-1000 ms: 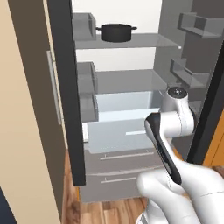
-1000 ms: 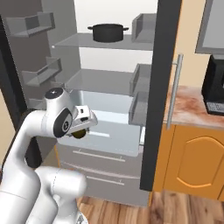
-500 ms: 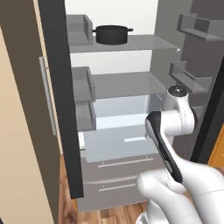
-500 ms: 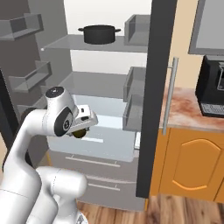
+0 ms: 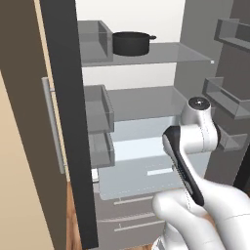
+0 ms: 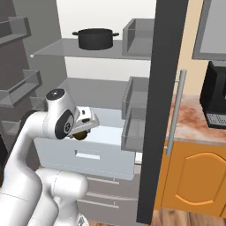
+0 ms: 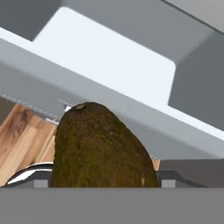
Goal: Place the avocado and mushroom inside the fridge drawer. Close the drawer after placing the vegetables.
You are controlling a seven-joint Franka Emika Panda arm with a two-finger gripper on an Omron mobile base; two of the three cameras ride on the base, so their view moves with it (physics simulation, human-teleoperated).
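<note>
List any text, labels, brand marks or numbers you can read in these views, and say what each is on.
None: no readable text on the fridge drawer, the avocado, the black pot or the coffee machine.
The pale bar on the drawer front is blank.

I can read no text, label, brand, number or sign anywhere I look: nothing on the fridge drawer (image 5: 146, 176) at lower centre, nor on the coffee machine (image 6: 214, 101) at the right edge.
</note>
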